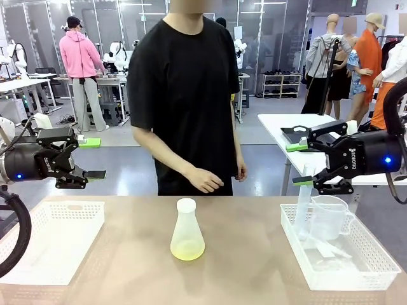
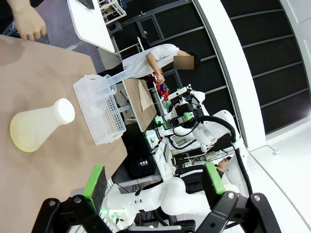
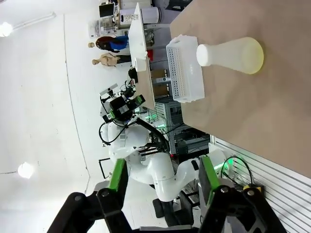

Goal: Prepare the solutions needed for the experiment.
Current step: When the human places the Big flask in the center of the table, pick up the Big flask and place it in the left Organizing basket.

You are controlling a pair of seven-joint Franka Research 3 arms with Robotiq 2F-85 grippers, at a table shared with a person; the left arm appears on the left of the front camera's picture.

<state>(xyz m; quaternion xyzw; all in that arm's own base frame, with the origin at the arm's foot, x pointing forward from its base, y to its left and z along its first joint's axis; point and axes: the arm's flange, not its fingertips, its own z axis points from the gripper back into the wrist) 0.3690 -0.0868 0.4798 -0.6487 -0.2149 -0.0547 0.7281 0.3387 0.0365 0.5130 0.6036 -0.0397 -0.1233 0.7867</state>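
I have the flask (image 1: 187, 232) standing upright mid-table, apart from both baskets, with its white cap (image 1: 186, 204) on. The solution (image 1: 187, 252) is a shallow pale yellow-green layer at the bottom of it.

My left gripper (image 1: 95, 157) hovers above the left basket (image 1: 44, 244), jaws wide apart and empty. My right gripper (image 1: 297, 164) hangs over the right basket (image 1: 350, 278), jaws also apart with nothing between them. That basket holds a clear beaker (image 1: 329, 216) and a tall cylinder (image 1: 304, 203). The person's hand (image 1: 206, 181) hangs loose at the far edge of the table (image 1: 254, 254), touching nothing.

I judge the flask to be light, since so little liquid is in it. It looks like frosted plastic, so probably stiff enough and not very fragile, though the walls may be slick. The wide cone would slide out of a pinch, so I'd take it at the narrow neck just under the cap, where the pads can span it squarely. The liquid is watery and will slosh, so I'd keep the flask upright and move gently. Whether the cap is tight I cannot tell, so I wouldn't trust it when tilting.
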